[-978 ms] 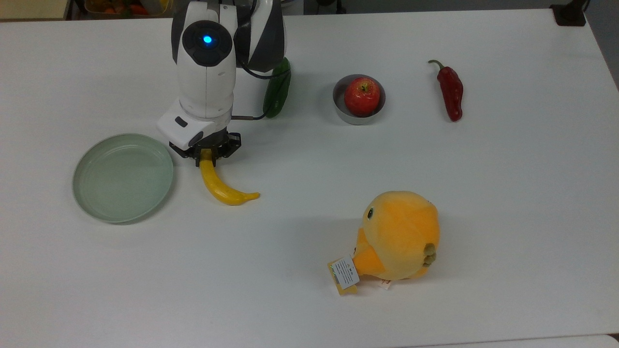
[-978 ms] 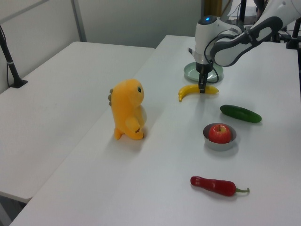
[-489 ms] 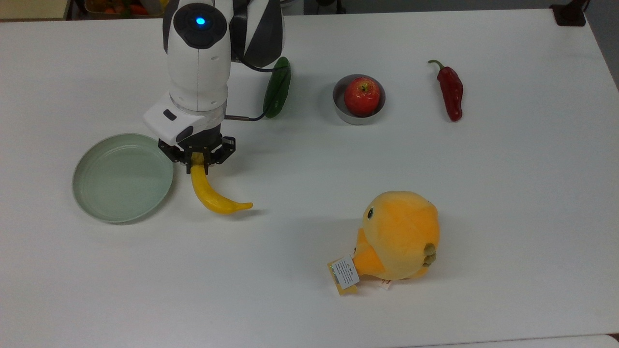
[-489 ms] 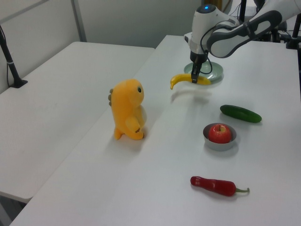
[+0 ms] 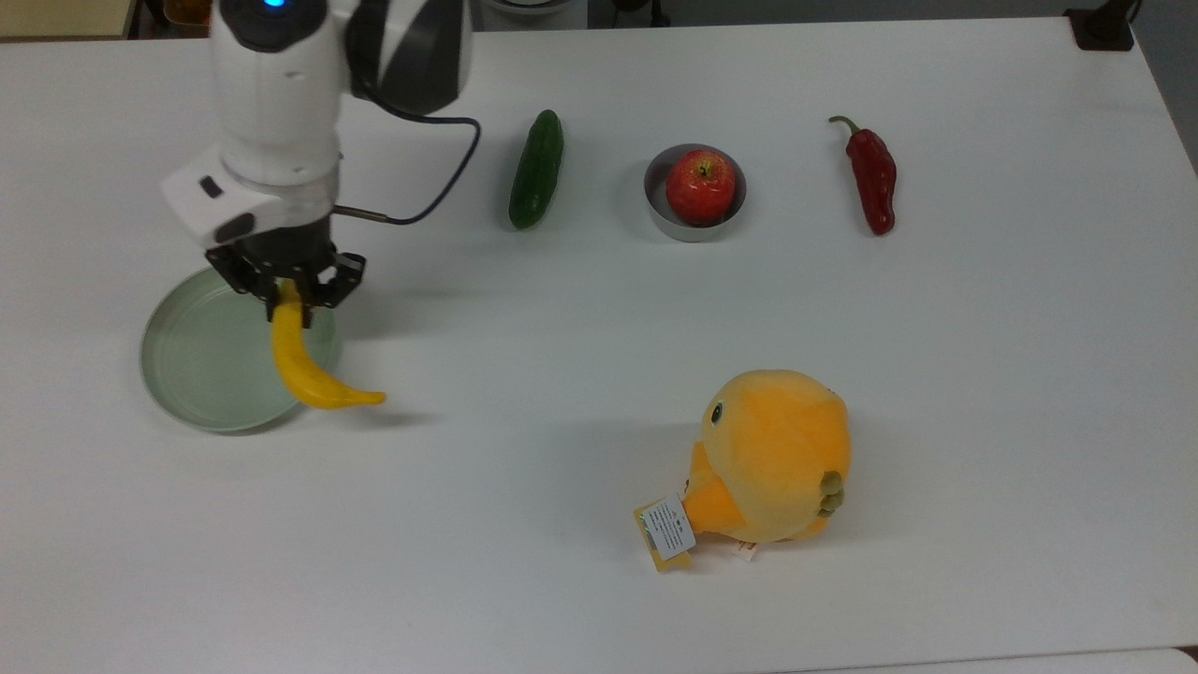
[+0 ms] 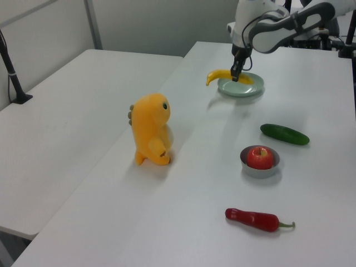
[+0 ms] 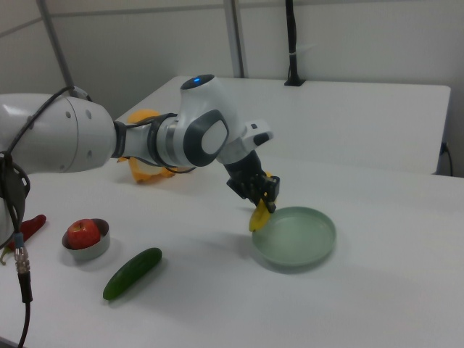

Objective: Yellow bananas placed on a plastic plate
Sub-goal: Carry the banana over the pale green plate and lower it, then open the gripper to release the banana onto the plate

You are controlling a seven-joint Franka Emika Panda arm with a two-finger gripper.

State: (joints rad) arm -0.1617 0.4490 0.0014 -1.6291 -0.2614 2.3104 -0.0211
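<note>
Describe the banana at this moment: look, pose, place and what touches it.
The banana is slim, curved, smooth bright yellow with a pointed tip. The gripper is shut around its middle, holding it clear of the table. In the top view it lies over the plate's right rim, with its tip reaching past the edge.

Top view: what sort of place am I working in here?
Probably a robotics lab bench: a bare white table set with test props, a banana held over a plate, a cucumber, a plush toy, and more white tables alongside.
</note>
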